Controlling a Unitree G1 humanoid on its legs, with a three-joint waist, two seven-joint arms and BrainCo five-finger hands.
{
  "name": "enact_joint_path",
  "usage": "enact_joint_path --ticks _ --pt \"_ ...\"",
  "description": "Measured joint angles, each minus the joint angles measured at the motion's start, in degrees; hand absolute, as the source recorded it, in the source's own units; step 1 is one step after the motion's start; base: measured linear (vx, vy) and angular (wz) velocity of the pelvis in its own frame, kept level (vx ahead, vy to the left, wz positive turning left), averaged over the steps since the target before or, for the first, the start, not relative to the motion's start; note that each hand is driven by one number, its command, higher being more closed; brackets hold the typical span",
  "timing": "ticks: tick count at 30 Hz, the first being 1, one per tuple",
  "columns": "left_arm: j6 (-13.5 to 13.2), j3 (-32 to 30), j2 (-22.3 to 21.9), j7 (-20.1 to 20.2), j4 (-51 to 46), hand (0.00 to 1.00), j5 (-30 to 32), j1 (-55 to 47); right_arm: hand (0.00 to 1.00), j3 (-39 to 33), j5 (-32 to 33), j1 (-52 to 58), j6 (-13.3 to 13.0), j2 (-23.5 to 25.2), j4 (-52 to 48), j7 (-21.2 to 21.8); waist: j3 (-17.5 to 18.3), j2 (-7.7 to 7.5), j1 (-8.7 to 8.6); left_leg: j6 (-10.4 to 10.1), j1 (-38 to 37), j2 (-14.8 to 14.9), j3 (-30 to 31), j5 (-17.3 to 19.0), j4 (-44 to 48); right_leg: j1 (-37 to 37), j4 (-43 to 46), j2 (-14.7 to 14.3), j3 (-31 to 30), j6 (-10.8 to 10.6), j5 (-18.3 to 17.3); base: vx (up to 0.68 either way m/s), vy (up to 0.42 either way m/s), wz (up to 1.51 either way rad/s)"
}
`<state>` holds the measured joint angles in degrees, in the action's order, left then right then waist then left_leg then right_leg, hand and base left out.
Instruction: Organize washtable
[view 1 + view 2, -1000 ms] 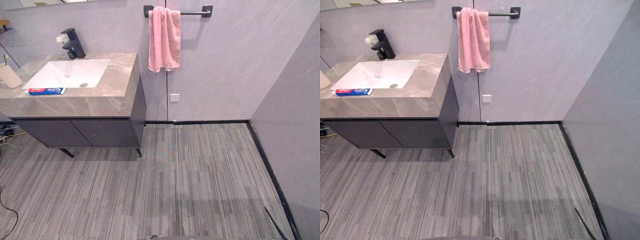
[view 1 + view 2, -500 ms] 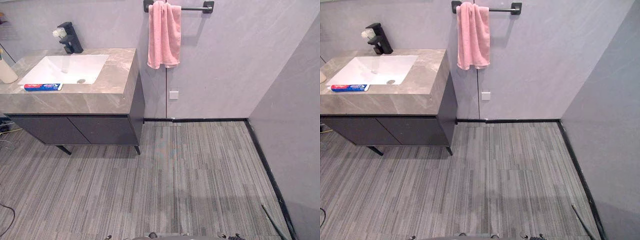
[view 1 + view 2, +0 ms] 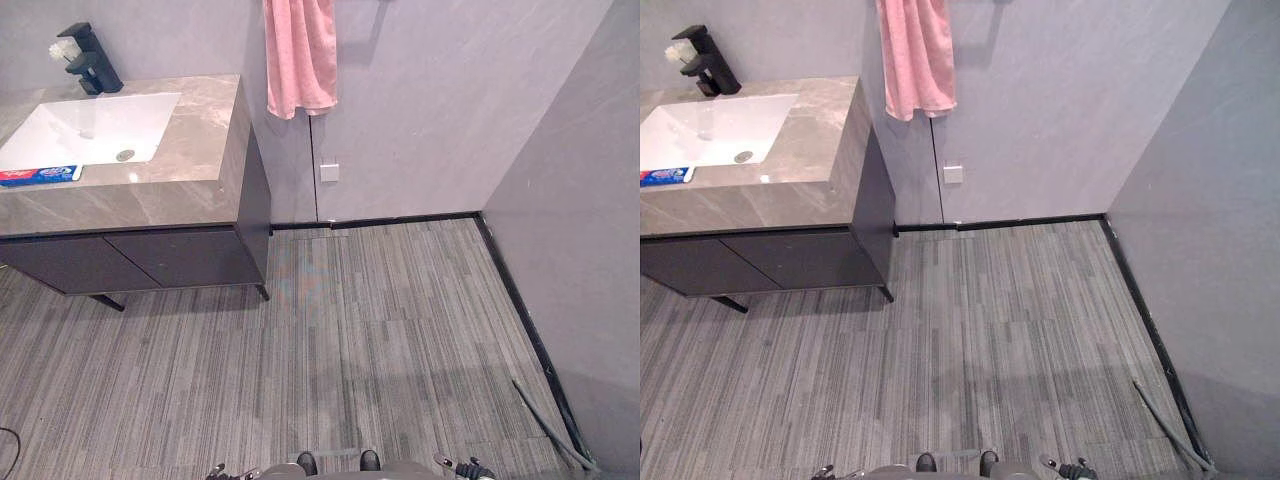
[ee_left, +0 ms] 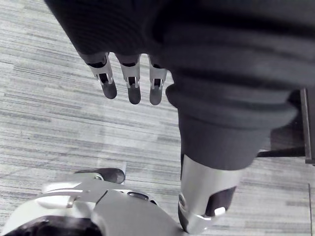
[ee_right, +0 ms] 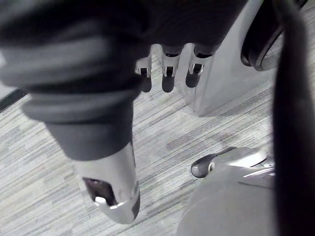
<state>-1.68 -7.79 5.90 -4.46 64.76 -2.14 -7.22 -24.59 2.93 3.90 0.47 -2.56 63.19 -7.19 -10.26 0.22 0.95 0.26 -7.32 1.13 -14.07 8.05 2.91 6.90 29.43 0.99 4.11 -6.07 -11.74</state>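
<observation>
Hands: the left hand (image 4: 129, 82) hangs above the striped floor (image 3: 380, 340), fingers straight and loose, thumb apart from them, gripping nothing; the right hand (image 5: 167, 73) hangs the same way, fingers relaxed, thumb spread, closed round nothing.
Hand pose: both point down at the floor, well apart from the washtable (image 3: 190, 190) and touching none of its things.
Open room: a wide stretch of grey plank floor runs from the robot to the back wall (image 3: 420, 110), between the washtable on the left and the side wall (image 3: 590, 230) on the right.
Edges: black skirting (image 3: 400, 220) marks the foot of the back wall and runs on along the side wall; the washtable's right corner juts out beside the towel, and its dark cabinet (image 3: 130, 260) stands on thin legs with a gap beneath.
Washtable top: grey stone, with a white basin (image 3: 90, 130) sunk into it and a bare strip of stone along its front and right side.
Toothpaste tube (image 3: 35, 176): lies flat on the front strip, just in front of the basin, at the left edge of the eye views.
Faucet (image 3: 88, 62): black, upright behind the basin against the wall.
Towel (image 3: 298, 55): pink, hanging down the back wall just right of the washtable.
Socket plate (image 3: 329, 172): white, low on the wall below the towel.
</observation>
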Motion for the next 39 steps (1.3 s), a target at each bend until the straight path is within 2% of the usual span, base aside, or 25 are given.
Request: enact_joint_path --ticks 2,4,8,9,10,11,12,13,14,16,17,18,20,22,24,27,28,29,30,31,32,34,36,37,39 --pt "0.14 0.01 0.51 0.02 -0.01 0.0 0.02 0.05 0.0 -0.22 0.57 0.36 -0.03 0.37 -1.0 -0.03 -0.86 -0.09 -0.29 0.68 -2.65 -0.45 -0.32 0.83 -0.26 4.17 10.51 2.81 3.79 0.71 -0.15 0.09 0.042 -0.08" --pt "0.28 -0.01 0.65 0.09 0.04 0.0 0.05 0.75 0.0 -0.3 1.1 1.3 -0.01 0.27 -1.55 -0.02 -0.88 -0.22 -0.19 0.36 -5.13 -0.09 -0.18 2.34 -0.93 7.3 15.45 6.32 8.4 1.72 -3.52 0.25 0.054 -0.06" --pt "0.69 -0.01 0.53 0.49 0.13 0.0 0.04 1.2 0.0 -0.18 1.11 0.77 0.02 0.0 -1.45 -0.02 -1.04 0.32 -1.32 -1.35 -6.18 2.46 -0.16 4.06 -1.29 11.47 6.9 6.92 11.68 2.01 -3.57 0.23 -0.048 0.01" --pt "0.83 0.03 0.32 0.56 0.18 0.0 0.08 1.45 0.0 -0.1 1.1 0.4 0.04 -0.07 -1.36 -0.03 -1.28 0.96 -2.01 -2.32 -6.87 3.9 -0.22 4.49 -2.14 12.79 0.85 5.88 12.6 3.14 -1.07 0.43 -0.208 0.05" --pt "0.94 0.23 0.71 0.66 0.47 0.0 0.18 1.42 0.0 0.0 1.07 0.98 0.06 0.08 -1.25 -0.12 -1.19 0.63 -2.49 -3.36 -7.56 4.09 -0.21 4.81 -2.86 12.66 -6.24 4.91 12.35 3.41 3.9 0.37 -0.186 0.09" --pt "1.1 0.36 0.94 0.67 0.75 0.0 0.21 1.29 0.0 0.02 1.07 1.32 0.05 0.18 -1.1 -0.14 -1.12 0.44 -2.94 -4.36 -8.25 4.17 -0.04 5.44 -2.89 12.53 -7.31 5.13 12.17 4.86 7.78 0.44 -0.223 0.08" --pt "1.23 0.36 0.18 0.68 1.53 0.0 0.32 2.03 0.0 -0.37 1.13 1.33 0.06 -0.18 -0.47 -0.11 -1.03 1.79 -3.17 -5.47 -9.68 5.79 -0.04 5.91 -2.49 11.89 -5.59 4.0 13.1 7.07 8.16 0.45 -0.231 -0.02" --pt "1.02 0.04 -0.87 0.68 1.26 0.0 0.63 2.18 0.0 -0.54 1.15 1.06 0.01 -0.36 -0.58 -0.19 -0.78 2.87 -3.14 -7.0 -8.55 7.12 -0.2 4.96 0.96 11.42 -5.81 2.93 13.14 8.33 6.36 0.54 -0.288 -0.1" --pt "0.97 -0.38 -1.03 0.68 0.91 0.0 0.64 2.21 0.0 -0.66 1.15 1.02 -0.01 -0.24 -0.79 -0.15 -0.79 2.95 -3.2 -7.7 -7.28 7.68 -0.18 4.55 3.78 11.14 -6.03 2.72 13.2 8.71 5.76 0.51 -0.307 -0.15" --pt "0.8 -2.24 -1.78 0.65 -0.51 0.0 0.54 2.73 0.0 -1.62 1.41 1.17 -0.03 -0.2 -1.71 -0.33 -0.9 3.8 -3.13 -8.58 1.33 11.5 0.93 2.31 23.52 6.37 -10.45 0.67 13.52 9.95 4.82 0.44 -0.263 -0.05" --pt "0.76 -3.05 -1.8 0.68 -1.15 0.0 0.53 2.72 0.0 -1.59 1.67 1.34 0.06 -0.17 -1.79 -0.42 -1.05 3.58 -3.17 -8.77 3.22 12.65 1.26 2.5 29.02 4.52 -11.81 0.26 13.44 10.08 4.7 0.44 -0.196 0.01" --pt "0.59 -4.46 -2.0 0.64 -2.48 0.0 0.47 2.73 0.0 -0.96 1.87 1.81 0.04 0.07 -2.79 -0.41 -1.34 3.19 -3.07 -8.44 6.09 14.33 0.38 2.8 38.25 0.38 -14.33 -0.13 13.46 10.3 4.53 0.34 -0.124 0.03" --pt "0.1 -5.57 -2.29 0.6 -4.41 0.0 -0.14 3.14 0.0 0.96 2.1 2.37 -0.06 0.02 -4.21 -0.48 -2.04 2.01 -2.3 -7.12 10.26 15.48 -1.89 3.61 45.45 -4.92 -17.28 -0.04 13.01 10.33 4.0 0.35 -0.11 -0.02" --pt "-0.54 -5.72 -3.59 0.56 -6.41 0.0 -1.18 4.01 0.0 1.21 2.19 1.91 -0.02 -0.06 -5.53 -0.56 -1.97 2.08 -0.87 -5.52 16.25 15.97 -4.37 4.59 45.97 -7.87 -19.48 0.1 12.23 9.86 3.55 0.32 -0.02 -0.21" --pt "-1.27 -5.7 -4.41 0.57 -7.45 0.0 -2.03 4.88 0.0 1.27 2.22 0.74 -0.03 0.32 -5.77 -0.5 -2.0 1.71 0.33 -5.11 19.75 15.59 -6.86 4.83 40.59 -9.87 -21.23 0.63 11.7 9.32 3.43 0.23 0.078 -0.16" --pt "-1.33 -5.21 -4.98 0.58 -7.96 0.0 -1.92 5.79 0.0 2.19 2.19 -0.19 -0.09 2.48 -6.21 -0.45 -1.89 0.27 0.21 -5.2 21.58 10.94 -8.6 3.84 21.41 -12.89 -22.52 3.42 11.78 6.25 1.56 0.23 0.162 0.05" --pt "-1.27 -5.14 -5.09 0.5 -7.89 0.0 -1.82 5.55 0.0 2.62 2.19 -0.2 -0.09 2.61 -6.15 -0.37 -1.52 0.38 0.31 -4.82 21.23 9.12 -7.79 1.41 14.16 -13.85 -22.91 4.04 11.65 4.69 0.52 0.28 0.247 0.0" --pt "-1.27 -5.16 -5.14 0.51 -7.84 0.0 -1.84 5.36 0.0 2.68 2.08 -0.23 -0.09 2.45 -6.03 -0.38 -1.4 0.54 0.56 -3.53 21.38 8.29 -6.85 -1.44 12.58 -14.28 -22.92 4.23 11.43 3.9 -0.05 0.45 0.38 -0.07" --pt "-1.26 -5.15 -5.32 0.48 -7.53 0.0 -1.83 5.45 0.0 2.71 1.91 -0.16 -0.07 2.53 -5.52 -0.42 -0.57 -0.2 1.3 -0.13 21.06 6.6 -5.98 -5.06 12.25 -14.9 -22.88 5.58 10.89 2.54 -1.32 0.5 0.364 -0.1" --pt "-1.24 -5.14 -4.45 0.44 -7.44 0.0 -1.76 5.62 0.0 2.7 1.47 0.09 0.01 3.32 -4.87 -0.44 0.81 -1.97 1.63 1.12 20.83 4.52 -6.82 -3.63 13.01 -15.32 -21.79 7.64 10.44 1.56 -2.22 0.43 0.298 -0.09" --pt "-1.18 -5.17 -4.13 0.36 -7.37 0.0 -1.76 5.6 0.0 2.71 1.39 0.16 0.01 3.7 -4.88 -0.41 1.14 -2.72 1.69 1.52 20.48 3.74 -7.16 -2.35 13.42 -15.03 -20.3 8.74 10.04 1.42 -2.44 0.46 0.231 -0.07" --pt "-1.02 -4.28 -3.14 0.26 -5.75 0.0 -1.76 5.71 0.0 2.7 0.7 0.1 -0.03 4.6 -4.73 -0.27 1.86 -3.87 1.63 2.45 16.77 1.6 -7.98 1.07 13.51 -10.14 -4.75 12.36 6.44 0.47 -1.76 0.52 0.284 -0.1" --pt "-0.71 -1.44 -2.13 0.34 -4.56 0.0 -1.67 6.19 0.0 2.66 0.35 -0.52 -0.1 4.12 -4.43 -0.22 1.83 -3.79 1.03 2.84 12.56 0.38 -7.31 3.49 12.95 -4.21 11.82 14.33 4.12 -2.3 0.36 0.45 0.221 0.12" --pt "-0.55 -0.53 -1.85 0.37 -3.63 0.0 -1.61 6.24 0.0 2.63 0.06 -0.67 -0.12 3.86 -4.39 -0.22 1.6 -3.42 0.95 2.92 8.9 -0.25 -6.68 4.59 11.74 -1.37 19.7 14.09 3.63 -2.28 -1.01 0.44 0.171 0.26" --pt "-0.2 0.28 -1.7 0.38 -2.93 0.0 -1.61 6.08 0.0 3.06 -0.27 -1.13 -0.1 3.65 -4.38 -0.15 1.46 -3.14 0.25 2.8 2.99 -0.42 -5.92 4.76 8.25 1.42 22.84 12.8 5.41 -0.51 -3.57 0.46 0.104 0.36"
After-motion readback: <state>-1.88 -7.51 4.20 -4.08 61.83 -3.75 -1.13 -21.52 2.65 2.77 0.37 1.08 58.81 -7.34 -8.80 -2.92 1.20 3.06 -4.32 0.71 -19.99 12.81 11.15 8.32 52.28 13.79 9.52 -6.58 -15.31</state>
